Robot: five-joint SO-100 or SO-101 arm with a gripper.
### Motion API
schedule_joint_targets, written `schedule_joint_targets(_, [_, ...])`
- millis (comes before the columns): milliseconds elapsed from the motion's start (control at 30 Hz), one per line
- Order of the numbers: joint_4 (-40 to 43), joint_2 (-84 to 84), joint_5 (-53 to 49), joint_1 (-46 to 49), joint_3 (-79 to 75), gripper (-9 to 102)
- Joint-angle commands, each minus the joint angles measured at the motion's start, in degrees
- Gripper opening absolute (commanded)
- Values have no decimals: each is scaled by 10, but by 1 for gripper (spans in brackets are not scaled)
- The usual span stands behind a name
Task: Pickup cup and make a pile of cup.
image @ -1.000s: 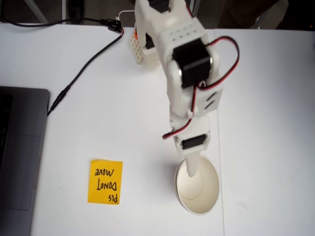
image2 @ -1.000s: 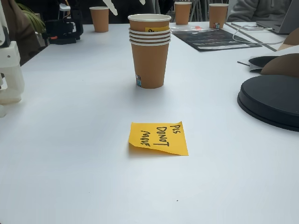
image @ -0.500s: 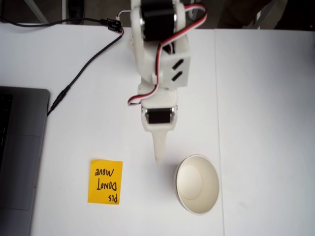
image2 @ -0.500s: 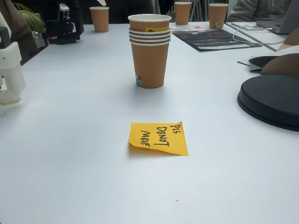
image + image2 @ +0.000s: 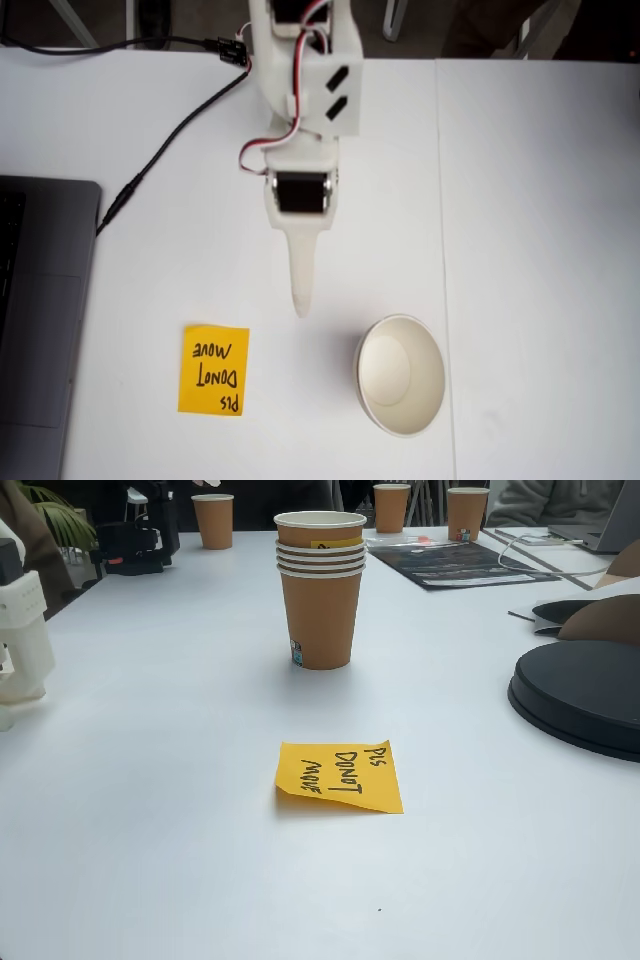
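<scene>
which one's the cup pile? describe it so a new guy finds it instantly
On the white table, look just beyond the flat orange note reading PLS DONOT MOVE. The pile of cup stands there upright: tan paper cups nested, several rims showing, unlike the single cups farther back.

The worktop [image 5: 540, 250] is plain white. The pile of cup [image 5: 320, 590] has tan-brown walls, white rims stacked in stripes and a white inside [image 5: 400, 372], with a sliver of yellow note just under its top rim. The flat sticky note [image 5: 340, 775] is orange-yellow with black handwriting. The arm [image 5: 300, 100] and its tool [image 5: 300, 300] are white, with black motors and red, white and black wires. The laptop [image 5: 40, 330] is dark grey; the cable [image 5: 170, 135] is black.
</scene>
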Motion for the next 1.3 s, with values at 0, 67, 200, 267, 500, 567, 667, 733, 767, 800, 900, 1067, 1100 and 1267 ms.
schedule_joint_targets(0, [-40,76,-5,7,62,25])
schedule_joint_targets(67, [-54,98,-5,7,91,25])
schedule_joint_targets(200, [-79,140,-5,11,144,25])
schedule_joint_targets(267, [-90,159,-5,16,167,25])
schedule_joint_targets(500, [-131,226,-6,26,243,25])
schedule_joint_targets(567, [-140,243,-6,27,263,25])
schedule_joint_targets(667, [-143,266,-6,32,291,25])
schedule_joint_targets(733, [-143,280,-6,36,312,25])
schedule_joint_targets(767, [-143,287,-6,38,323,25])
schedule_joint_targets(800, [-143,296,-6,39,333,25])
schedule_joint_targets(900, [-140,324,-6,40,363,25])
schedule_joint_targets(1067, [-137,362,-6,40,403,21])
schedule_joint_targets(1100, [-137,368,-6,40,408,19])
schedule_joint_targets(1267, [-143,393,-6,40,430,6])
